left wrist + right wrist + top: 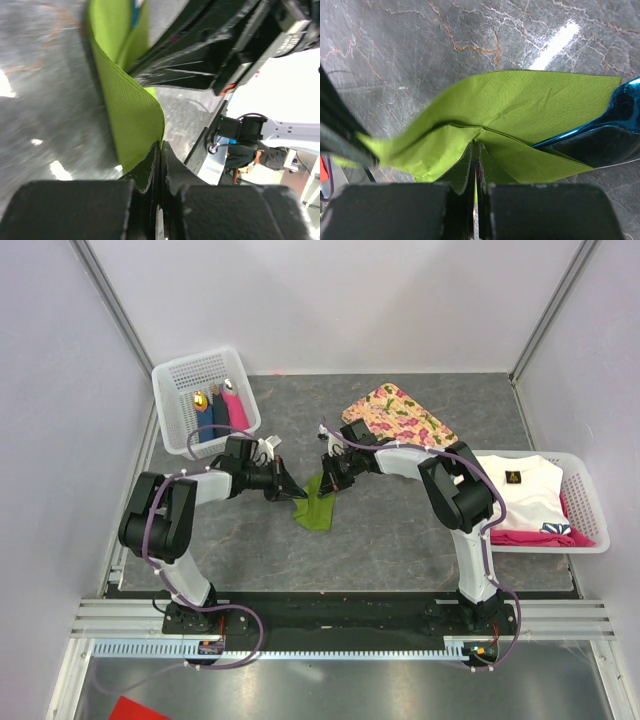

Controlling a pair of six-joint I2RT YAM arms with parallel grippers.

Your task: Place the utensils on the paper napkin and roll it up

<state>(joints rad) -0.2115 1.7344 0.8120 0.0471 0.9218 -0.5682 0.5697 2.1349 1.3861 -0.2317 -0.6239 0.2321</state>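
The olive-green paper napkin (315,505) is folded and lifted at its left edge in the middle of the table. My left gripper (290,490) is shut, pinching the napkin's edge (132,112). My right gripper (328,483) is shut on the napkin's fold (485,107). A bright blue utensil (605,132) lies inside the fold at the right of the right wrist view; a sliver of blue (135,12) also shows in the left wrist view. The silvery-grey utensil is hidden.
A white basket (203,400) at the back left holds dark blue and pink bundles with a gold piece. A pink-flowered cloth (400,415) lies behind the right arm. A white basket (545,502) at the right holds white and pink cloths.
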